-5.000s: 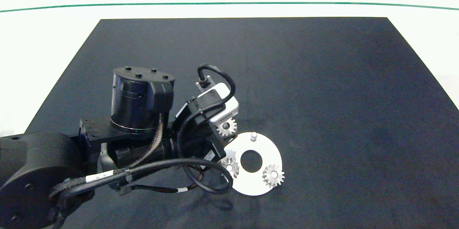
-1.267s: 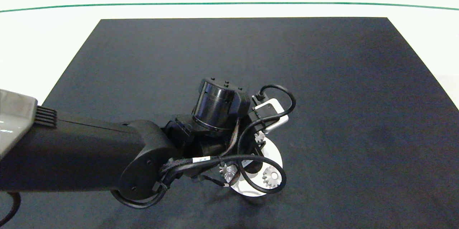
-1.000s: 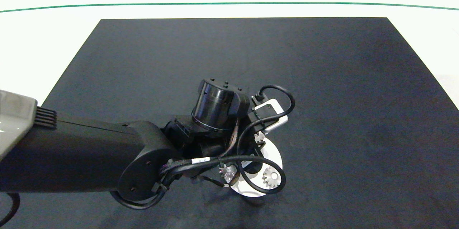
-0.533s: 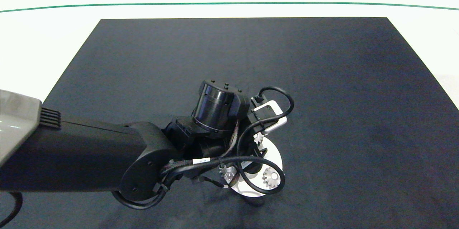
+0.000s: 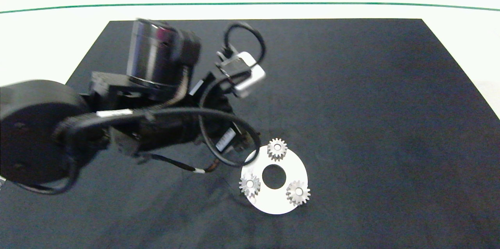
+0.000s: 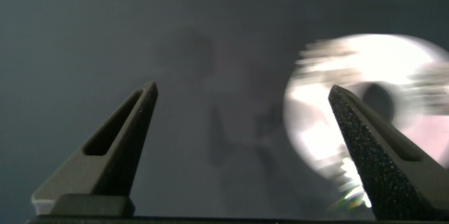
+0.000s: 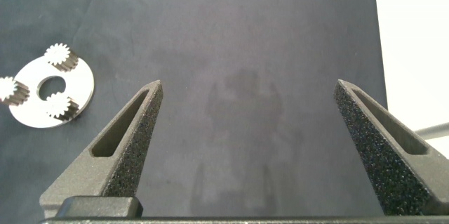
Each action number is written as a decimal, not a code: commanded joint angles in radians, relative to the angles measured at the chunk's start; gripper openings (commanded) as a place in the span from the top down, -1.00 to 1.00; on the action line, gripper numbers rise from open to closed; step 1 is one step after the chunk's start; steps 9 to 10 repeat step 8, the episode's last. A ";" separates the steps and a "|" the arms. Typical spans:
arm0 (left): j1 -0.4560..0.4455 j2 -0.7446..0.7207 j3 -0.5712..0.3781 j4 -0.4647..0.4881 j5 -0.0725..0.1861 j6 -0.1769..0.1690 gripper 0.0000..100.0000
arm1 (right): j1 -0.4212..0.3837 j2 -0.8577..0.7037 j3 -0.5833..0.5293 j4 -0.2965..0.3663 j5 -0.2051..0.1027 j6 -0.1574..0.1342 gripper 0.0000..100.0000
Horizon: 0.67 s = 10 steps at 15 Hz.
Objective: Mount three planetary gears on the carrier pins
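Observation:
The flat white disc (image 5: 291, 171) lies on the black mat near the front centre. Three planetary gears sit on it, each over a carrier pin: one at the far side (image 5: 277, 149), one at the front left (image 5: 250, 185), one at the front right (image 5: 298, 192). A pale pin top (image 5: 277, 147) shows in the far gear's hole. My left gripper (image 6: 243, 90) is open and holds nothing, raised behind and left of the disc (image 6: 316, 112). My right gripper (image 7: 249, 85) is open over bare mat, well away from the disc (image 7: 77, 83) and its gears (image 7: 57, 55).
The left arm (image 5: 156, 96) reaches in from the left, its cables hanging close to the disc's far left rim. The black mat (image 5: 351, 85) stretches right and back. White table (image 5: 468, 30) surrounds it, with a green line (image 5: 250, 4) along the far side.
The left arm has lifted up and back to the left, off the disc. The third gear, earlier under the gripper, now sits on the far pin. The disc is uncovered.

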 commanded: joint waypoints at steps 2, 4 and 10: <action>0.404 -0.361 0.106 0.058 0.000 -0.049 -1.00 | -0.123 0.046 -0.037 0.003 -0.003 0.026 -1.00; 0.513 -0.467 0.150 0.058 0.000 -0.083 -1.00 | -0.234 0.066 -0.065 0.003 -0.003 0.026 -1.00; 0.600 -0.729 0.347 0.056 0.003 -0.125 -1.00 | -0.462 0.032 -0.076 0.017 -0.003 0.010 -1.00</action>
